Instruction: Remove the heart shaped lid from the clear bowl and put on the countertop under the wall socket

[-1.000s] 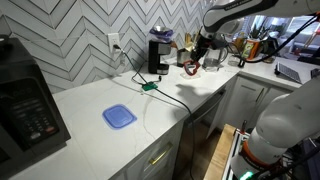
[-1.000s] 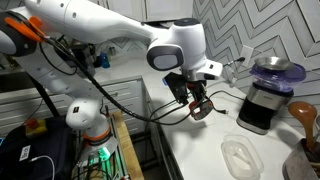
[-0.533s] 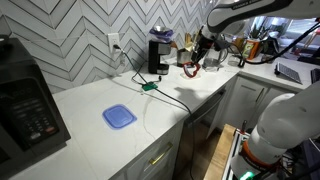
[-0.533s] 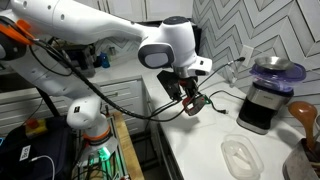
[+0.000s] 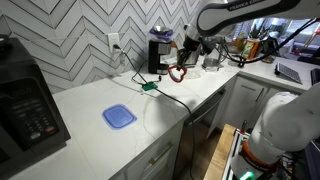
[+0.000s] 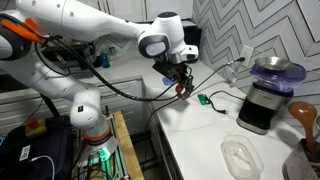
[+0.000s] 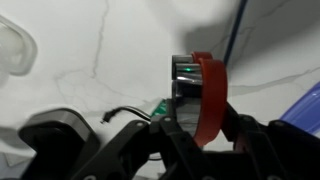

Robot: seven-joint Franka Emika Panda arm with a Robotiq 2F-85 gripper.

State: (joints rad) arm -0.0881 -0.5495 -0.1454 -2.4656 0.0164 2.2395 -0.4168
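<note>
heart shaped lid [image 5: 177, 73] clamped edge-on in the fingers [image 7: 172, 140], held in the air above the counter [image 5: 100, 95] — near the coffee machine [image 5: 157, 55], well apart from the wall socket [image 5: 114, 42] and blue lid [image 5: 119, 116].

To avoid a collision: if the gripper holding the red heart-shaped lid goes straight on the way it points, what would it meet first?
With the red heart-shaped lid held, probably the white stone-like countertop, beside the small green object and dark cord; depth is unclear.
</note>
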